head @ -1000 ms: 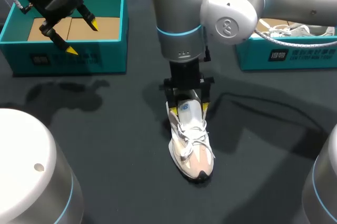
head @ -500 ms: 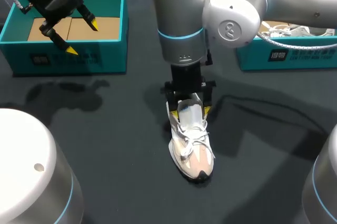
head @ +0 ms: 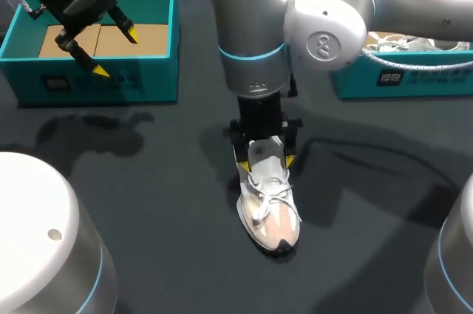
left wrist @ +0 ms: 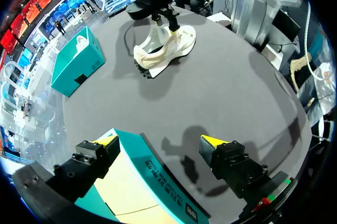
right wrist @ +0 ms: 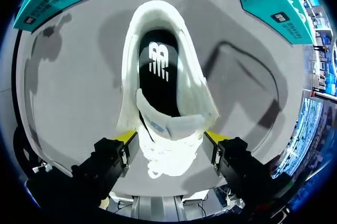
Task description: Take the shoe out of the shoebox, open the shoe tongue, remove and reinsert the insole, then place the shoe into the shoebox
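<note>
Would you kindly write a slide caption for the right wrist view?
Right gripper straddles the white sneaker at its raised tongue, black insole visible inside.

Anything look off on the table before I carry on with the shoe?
Nothing stands out. The shoe stands upright on the table, its insole lying flat inside and its tongue lifted at the right end effector. The left end effector hovers open over the left shoebox.
</note>
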You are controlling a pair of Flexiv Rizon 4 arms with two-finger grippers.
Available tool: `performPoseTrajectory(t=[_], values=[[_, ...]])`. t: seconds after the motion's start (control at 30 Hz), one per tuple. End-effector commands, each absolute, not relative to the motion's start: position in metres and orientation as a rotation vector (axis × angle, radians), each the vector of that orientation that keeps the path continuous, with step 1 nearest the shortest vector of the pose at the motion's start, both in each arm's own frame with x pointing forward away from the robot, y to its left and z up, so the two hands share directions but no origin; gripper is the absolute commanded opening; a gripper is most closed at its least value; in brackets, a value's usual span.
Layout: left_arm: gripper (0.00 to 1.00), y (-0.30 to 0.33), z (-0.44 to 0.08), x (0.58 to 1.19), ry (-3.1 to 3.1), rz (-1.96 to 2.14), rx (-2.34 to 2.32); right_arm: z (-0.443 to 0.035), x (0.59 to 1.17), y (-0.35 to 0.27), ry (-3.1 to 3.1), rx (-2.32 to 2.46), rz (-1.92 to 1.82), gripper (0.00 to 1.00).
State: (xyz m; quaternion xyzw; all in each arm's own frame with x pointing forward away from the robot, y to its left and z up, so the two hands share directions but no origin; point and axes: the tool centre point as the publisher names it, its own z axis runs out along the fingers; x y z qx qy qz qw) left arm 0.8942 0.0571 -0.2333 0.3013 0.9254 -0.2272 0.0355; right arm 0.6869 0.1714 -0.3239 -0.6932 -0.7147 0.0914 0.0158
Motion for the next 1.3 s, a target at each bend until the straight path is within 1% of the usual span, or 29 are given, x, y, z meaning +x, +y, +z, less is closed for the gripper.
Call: performPoseTrajectory(t=[0.03,0.23,0.3,0.37,0.43,0.7,0.77,0.8,0.83,0.87,1.3], values=[[1.0,0.057,-0.233,0.895,2.845,-0.695,0.928,-0.321,0.675,0.171,-2.214,-2.175,0.272,0.78],[1.0,0.057,-0.233,0.895,2.845,-0.695,0.928,-0.308,0.653,0.176,-2.21,-2.206,0.272,0.74],[1.0,0.057,-0.233,0.895,2.845,-0.695,0.928,-0.303,0.645,0.176,-2.195,-2.234,0.272,0.68],[1.0,0.057,-0.233,0.895,2.845,-0.695,0.928,-0.3,0.638,0.176,-2.171,-2.262,0.272,0.48],[1.0,0.057,-0.233,0.895,2.845,-0.695,0.928,-0.299,0.631,0.175,-2.156,-2.27,0.283,0.39],[1.0,0.057,-0.233,0.895,2.845,-0.695,0.928,-0.292,0.612,0.174,-2.125,-2.307,0.267,0.38],[1.0,0.057,-0.233,0.895,2.845,-0.695,0.928,-0.288,0.612,0.173,-2.127,-2.323,0.274,0.36],[1.0,0.057,-0.233,0.895,2.845,-0.695,0.928,-0.286,0.613,0.172,-2.134,-2.326,0.27,0.32],[1.0,0.057,-0.233,0.895,2.845,-0.695,0.928,-0.285,0.616,0.172,-2.144,-2.322,0.271,0.29],[1.0,0.057,-0.233,0.895,2.845,-0.695,0.928,-0.285,0.619,0.171,-2.155,-2.316,0.273,0.28],[1.0,0.057,-0.233,0.895,2.845,-0.695,0.928,-0.297,0.676,0.168,-2.311,-2.199,0.183,0.23]])
